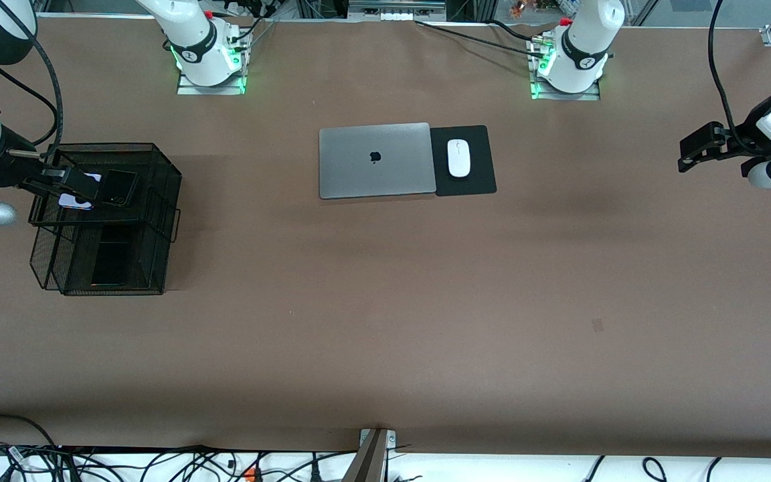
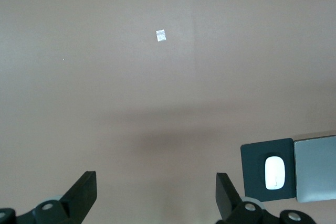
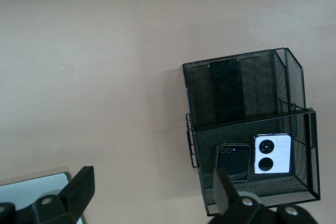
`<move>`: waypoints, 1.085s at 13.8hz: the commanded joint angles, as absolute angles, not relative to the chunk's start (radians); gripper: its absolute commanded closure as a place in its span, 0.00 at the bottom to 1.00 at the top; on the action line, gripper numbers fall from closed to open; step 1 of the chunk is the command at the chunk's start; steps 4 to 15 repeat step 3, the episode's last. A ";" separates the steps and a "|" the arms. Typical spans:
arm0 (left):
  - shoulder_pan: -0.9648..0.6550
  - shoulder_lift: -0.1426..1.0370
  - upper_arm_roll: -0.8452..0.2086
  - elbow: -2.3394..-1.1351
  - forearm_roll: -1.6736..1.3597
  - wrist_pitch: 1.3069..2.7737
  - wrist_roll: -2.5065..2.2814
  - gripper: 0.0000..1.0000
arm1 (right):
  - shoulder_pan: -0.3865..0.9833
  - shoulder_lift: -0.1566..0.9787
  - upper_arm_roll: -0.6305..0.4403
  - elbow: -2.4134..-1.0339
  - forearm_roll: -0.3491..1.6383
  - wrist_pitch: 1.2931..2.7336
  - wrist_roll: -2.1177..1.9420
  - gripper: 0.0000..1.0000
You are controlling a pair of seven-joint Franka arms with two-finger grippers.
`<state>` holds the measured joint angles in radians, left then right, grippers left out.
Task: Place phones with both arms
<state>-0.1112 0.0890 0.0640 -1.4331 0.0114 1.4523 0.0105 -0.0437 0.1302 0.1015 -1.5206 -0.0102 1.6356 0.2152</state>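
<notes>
A black mesh organizer [image 1: 170, 175] [image 3: 294, 72] stands at the right arm's end of the table. Its upper tier holds the lilac phone [image 3: 272, 153] [image 1: 76, 201] beside the small black phone [image 3: 233, 162] [image 1: 121, 187]. The long black slab phone [image 3: 226, 90] [image 1: 110, 258] lies in the lower tier. My right gripper [image 1: 71, 186] [image 3: 153, 179] hangs open and empty above the organizer's upper tier, with bare table showing between its fingers. My left gripper [image 1: 687, 154] [image 2: 156, 179] waits open and empty high over bare table at the left arm's end.
A silver laptop [image 1: 375, 161] [image 2: 315, 169] lies shut in the table's middle, toward the arm bases. Beside it a white mouse [image 1: 458, 158] [image 2: 274, 172] rests on a black pad [image 1: 476, 181]. A small pale scrap [image 2: 161, 35] lies on the brown tabletop.
</notes>
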 commanded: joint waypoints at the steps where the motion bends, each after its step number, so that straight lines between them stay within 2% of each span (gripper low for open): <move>1: -0.110 0.083 0.060 -1.427 0.008 1.448 0.011 0.00 | -0.069 0.092 0.124 -1.559 -0.018 1.631 0.218 0.00; 15: -0.110 0.083 0.060 -1.428 0.008 1.448 0.011 0.00 | -0.069 0.094 0.124 -1.559 -0.017 1.631 0.218 0.00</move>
